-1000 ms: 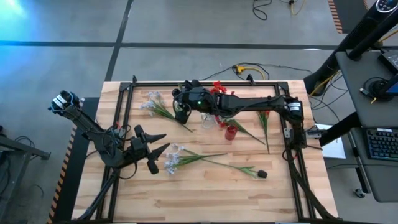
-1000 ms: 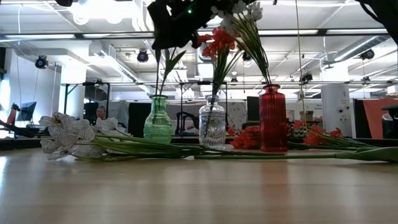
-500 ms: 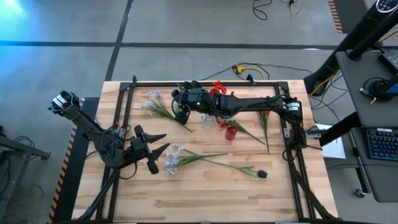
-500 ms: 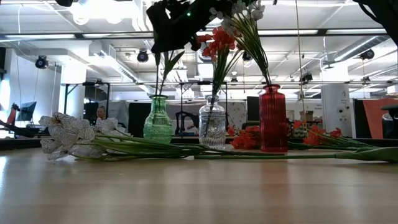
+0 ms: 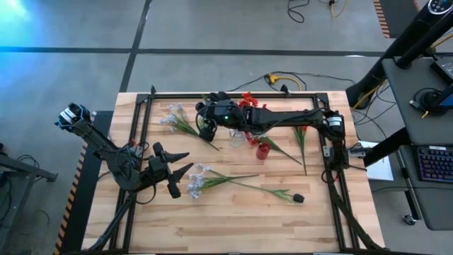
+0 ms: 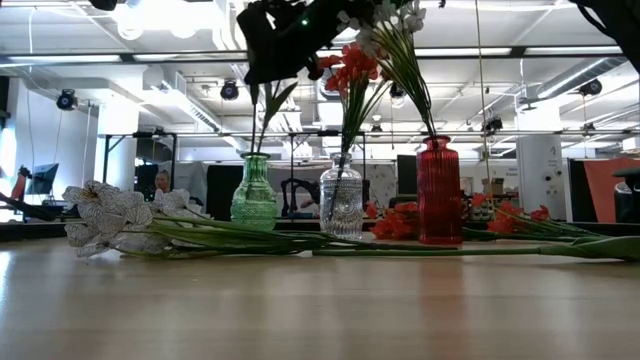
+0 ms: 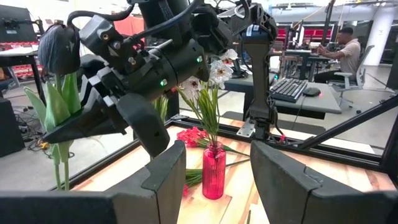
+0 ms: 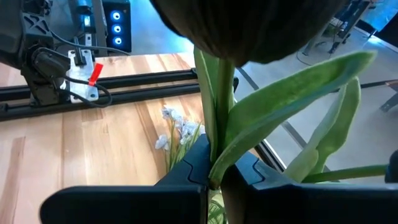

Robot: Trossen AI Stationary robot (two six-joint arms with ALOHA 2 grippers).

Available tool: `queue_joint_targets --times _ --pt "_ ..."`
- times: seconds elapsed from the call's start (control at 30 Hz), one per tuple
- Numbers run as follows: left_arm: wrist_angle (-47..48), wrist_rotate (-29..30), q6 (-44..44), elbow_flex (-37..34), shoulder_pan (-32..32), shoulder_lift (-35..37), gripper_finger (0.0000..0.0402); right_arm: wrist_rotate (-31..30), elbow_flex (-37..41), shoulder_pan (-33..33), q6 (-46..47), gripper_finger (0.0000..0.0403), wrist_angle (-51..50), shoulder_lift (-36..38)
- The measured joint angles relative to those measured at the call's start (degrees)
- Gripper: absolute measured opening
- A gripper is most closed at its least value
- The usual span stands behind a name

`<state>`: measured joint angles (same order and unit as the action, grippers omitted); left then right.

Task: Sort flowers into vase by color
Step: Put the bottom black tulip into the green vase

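Three vases stand in a row at the table's middle: green (image 6: 253, 192), clear (image 6: 341, 198) with red flowers (image 6: 347, 66), and red (image 6: 439, 190) with pale flowers (image 6: 385, 20). My right gripper (image 5: 204, 119) is over the green vase, shut on a dark-bud flower (image 8: 249, 25). That flower's stem (image 6: 260, 125) reaches down into the green vase's mouth. My left gripper (image 5: 188, 160) waits open at the near left, beside a pale flower (image 5: 198, 180) lying flat. My right gripper pinches the green stem (image 8: 216, 155) just below the dark bud between its two fingers (image 8: 186, 171). The fingers come nearly level from the table's right, lying across the stem. The flower stands upright, with its lower stem in the green vase.
More flowers lie flat on the wood: a pale one (image 5: 173, 117) at the far left, a dark-bud one (image 5: 299, 199) at the near right, red ones (image 5: 301, 134) by the right rail. A black frame (image 5: 145, 120) runs around the table.
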<state>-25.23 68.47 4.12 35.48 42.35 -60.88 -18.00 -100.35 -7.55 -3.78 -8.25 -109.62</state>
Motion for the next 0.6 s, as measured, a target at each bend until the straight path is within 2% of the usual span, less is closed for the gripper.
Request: queue_joint_targets --times 0.17,0.27,0.6 --pt "0.01 0.00 0.01 0.00 -0.01 0.00 0.0163 0.00 -0.03 0.00 0.23 0.0013 -0.24 0.95" --pt "0.00 0.00 0.00 0.00 -0.01 0.00 0.0163 0.00 -0.05 0.00 1.31 0.0027 -0.84 1.07" --pt "0.00 0.00 0.00 0.00 0.00 0.00 0.0163 -0.02 -0.05 -0.11 1.85 0.0138 -2.35 1.07"
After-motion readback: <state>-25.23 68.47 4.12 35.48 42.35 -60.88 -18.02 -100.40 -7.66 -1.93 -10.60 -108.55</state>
